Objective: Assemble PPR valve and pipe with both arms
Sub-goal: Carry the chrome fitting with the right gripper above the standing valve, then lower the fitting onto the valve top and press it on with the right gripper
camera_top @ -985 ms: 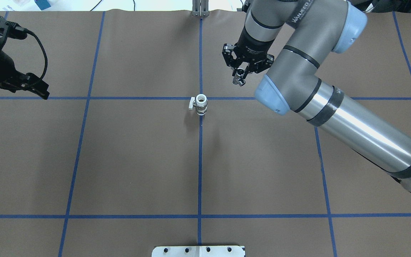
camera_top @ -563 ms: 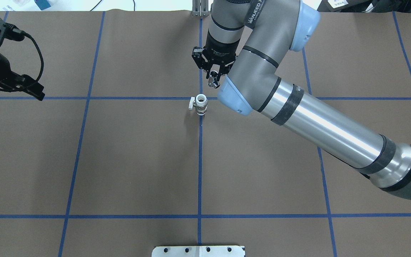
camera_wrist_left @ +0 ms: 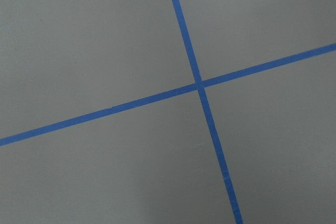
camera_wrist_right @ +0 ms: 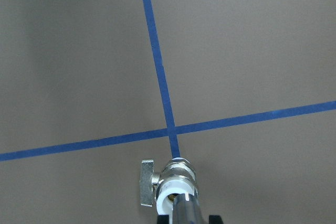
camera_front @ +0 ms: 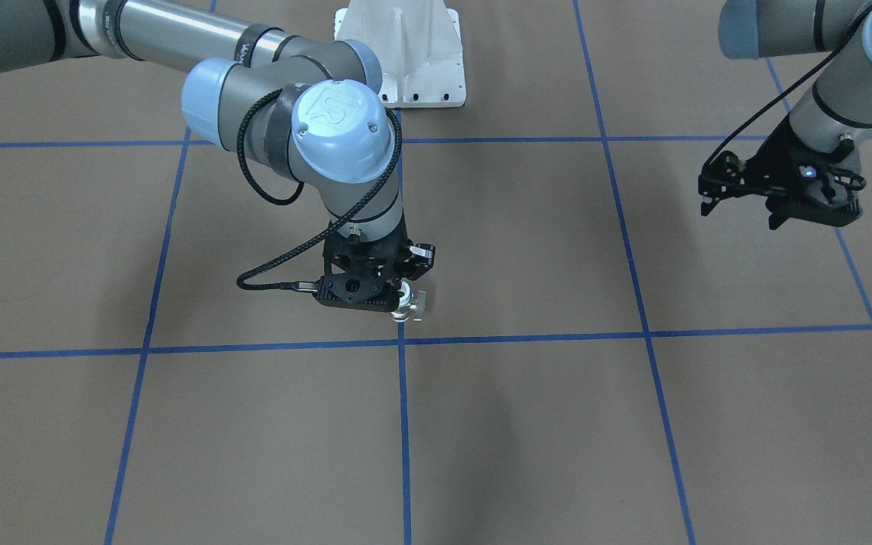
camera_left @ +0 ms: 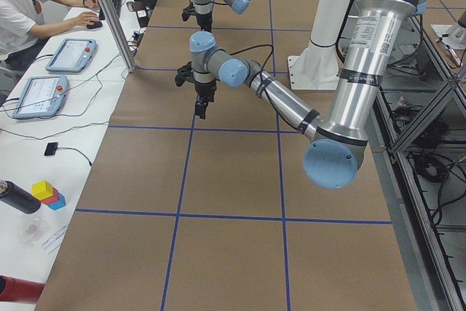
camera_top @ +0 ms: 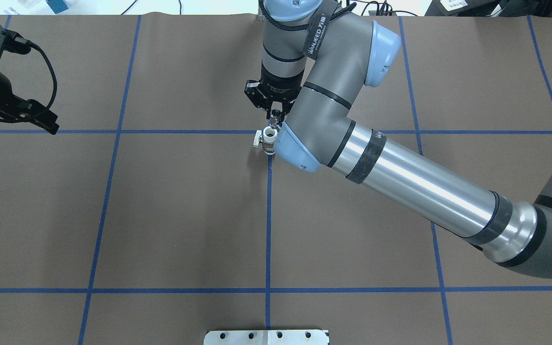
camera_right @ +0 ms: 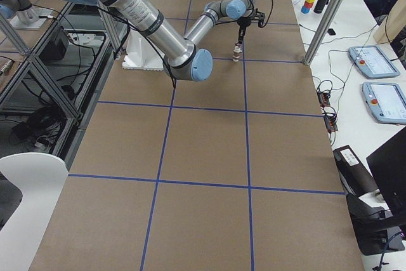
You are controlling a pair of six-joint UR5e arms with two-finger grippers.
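Note:
The white PPR valve (camera_top: 268, 142) stands upright on the blue tape crossing, its side lever (camera_wrist_right: 147, 182) to the left in the right wrist view. My right gripper (camera_top: 274, 115) is shut on the silver pipe (camera_wrist_right: 185, 211) and holds it upright straight over the valve's open top (camera_wrist_right: 169, 199). I cannot tell whether the pipe touches the valve. In the front view the right gripper (camera_front: 400, 291) hides most of the valve (camera_front: 410, 308). My left gripper (camera_top: 46, 122) hangs open and empty at the far left, well away from both.
Brown mat with a blue tape grid (camera_wrist_left: 198, 85). The white bolted pedestal (camera_front: 402, 57) stands at the robot's side. My right arm's forearm (camera_top: 400, 177) crosses the right half of the table. Operator desks with tablets (camera_left: 40, 92) lie beyond the far edge.
My right arm has swung left, carrying the pipe from right of the centre line to directly over the valve. The left gripper has barely moved.

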